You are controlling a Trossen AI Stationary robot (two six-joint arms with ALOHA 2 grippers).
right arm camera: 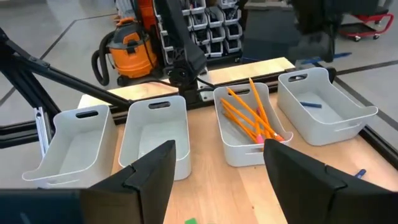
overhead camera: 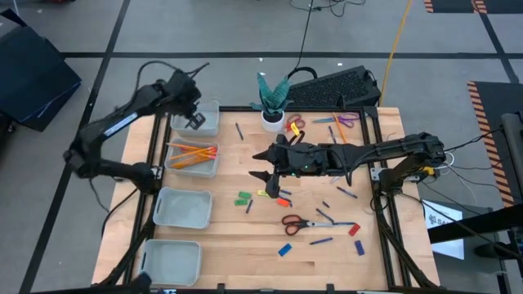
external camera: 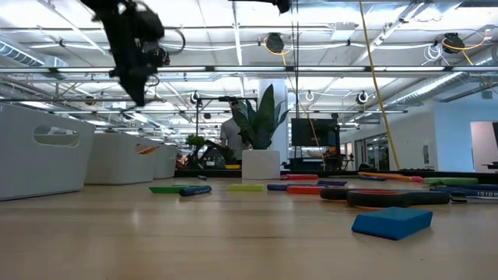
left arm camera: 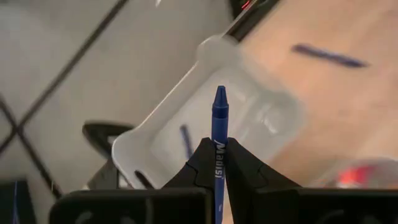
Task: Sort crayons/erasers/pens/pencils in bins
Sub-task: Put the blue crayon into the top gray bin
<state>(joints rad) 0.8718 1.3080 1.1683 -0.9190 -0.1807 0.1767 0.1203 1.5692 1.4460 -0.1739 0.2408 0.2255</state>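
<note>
My left gripper (overhead camera: pixel 194 121) hangs over the far-left bin (overhead camera: pixel 204 122) and is shut on a slim blue crayon (left arm camera: pixel 219 115) with a pointed tip. Another dark blue crayon (left arm camera: pixel 185 140) lies inside that bin. The bin beside it (overhead camera: pixel 193 158) holds the orange pencils (right arm camera: pixel 252 115). My right gripper (overhead camera: pixel 265 175) stands open over the middle of the table with nothing between its fingers. Just below it on the wood lie a green eraser (overhead camera: pixel 243 198), a yellow one (overhead camera: pixel 263 193) and a red one (overhead camera: pixel 283 201). My left gripper pinches the crayon's shaft (left arm camera: pixel 219 163) between its two fingers. The crayon runs along the fingers, and its pointed end (left arm camera: pixel 219 94) sticks out past the fingertips. The fingers point down from above, and the crayon is lifted clear over the far-left bin.
Two more bins (overhead camera: pixel 184 207) (overhead camera: pixel 173 260) stand along the left edge. Scissors (overhead camera: pixel 298 222), blue erasers (overhead camera: pixel 284 250) and loose dark crayons (overhead camera: pixel 321 241) are scattered on the right half. A white plant pot (overhead camera: pixel 272 120) stands at the far edge, with a black case behind it.
</note>
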